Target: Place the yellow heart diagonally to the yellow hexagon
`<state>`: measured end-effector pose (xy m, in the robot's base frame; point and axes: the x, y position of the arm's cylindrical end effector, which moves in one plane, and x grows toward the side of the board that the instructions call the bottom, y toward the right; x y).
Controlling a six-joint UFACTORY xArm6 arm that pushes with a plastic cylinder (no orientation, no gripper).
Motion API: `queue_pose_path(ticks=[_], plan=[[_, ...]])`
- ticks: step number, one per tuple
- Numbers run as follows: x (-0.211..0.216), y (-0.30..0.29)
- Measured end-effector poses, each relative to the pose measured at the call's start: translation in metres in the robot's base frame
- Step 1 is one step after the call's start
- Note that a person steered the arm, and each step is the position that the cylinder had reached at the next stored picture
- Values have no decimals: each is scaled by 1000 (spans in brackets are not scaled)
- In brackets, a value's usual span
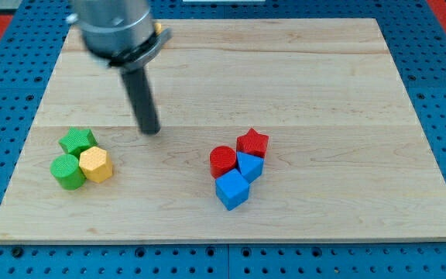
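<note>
Board (300, 70) has loads of free room toward the far and right edges. Rod's blurry, cut off up top, no jaws, holding nothing; my tip (151, 131) sits clear of the yellow hexagon (96, 164), which is near the left edge, touching two green blocks (67, 171).

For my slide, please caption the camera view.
My tip rests above-right of the yellow hexagon; a bit of yellow, likely the heart, is visible behind the arm.

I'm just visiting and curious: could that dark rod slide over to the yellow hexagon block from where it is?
Probably yes. My tip sits up and to the view's right of the yellow hexagon, with bare board between them. The green blocks flank its other side.
</note>
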<state>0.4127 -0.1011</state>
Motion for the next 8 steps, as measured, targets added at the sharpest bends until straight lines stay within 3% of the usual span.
queue_pose_path(ticks=[1, 2, 3, 5, 7, 8], plan=[[-109, 5], [-161, 59], [-218, 52], [-150, -65], [-196, -86], [-169, -129]])
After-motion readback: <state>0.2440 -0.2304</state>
